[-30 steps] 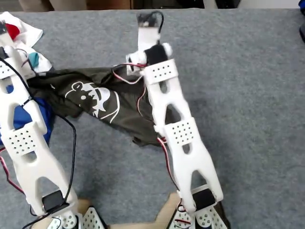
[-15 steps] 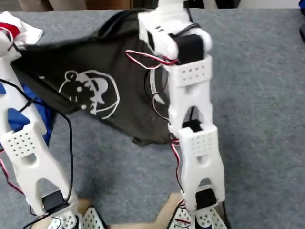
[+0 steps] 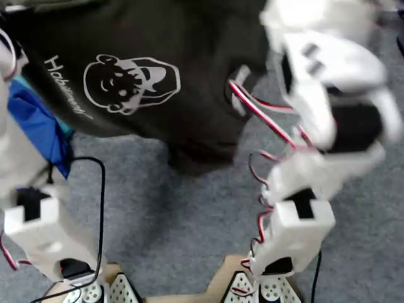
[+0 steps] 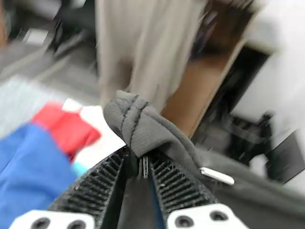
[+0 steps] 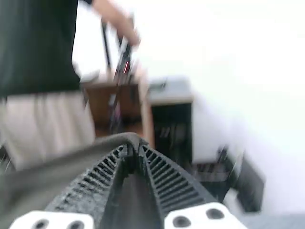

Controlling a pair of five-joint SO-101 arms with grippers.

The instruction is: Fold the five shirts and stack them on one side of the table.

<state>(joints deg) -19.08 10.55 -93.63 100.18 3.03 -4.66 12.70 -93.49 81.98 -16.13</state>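
- Above the grey table (image 3: 158, 214), we see the dark shirt (image 3: 189, 95) held up and spread wide.
- Left gripper (image 4: 139, 155) is pinched tight on a bunched fold.
- Right gripper (image 5: 135, 150) is clamped on its edge.

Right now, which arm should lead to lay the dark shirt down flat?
Probably the right. The left pincer and right pincer both pinch the dark shirt, but bare table lies on the right's side; the blue shirt crowds the left's.

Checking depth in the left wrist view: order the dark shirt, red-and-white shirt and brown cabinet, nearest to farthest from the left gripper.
1. dark shirt, pinched in the left gripper.
2. red-and-white shirt, lying just beyond.
3. brown cabinet, in the room behind.
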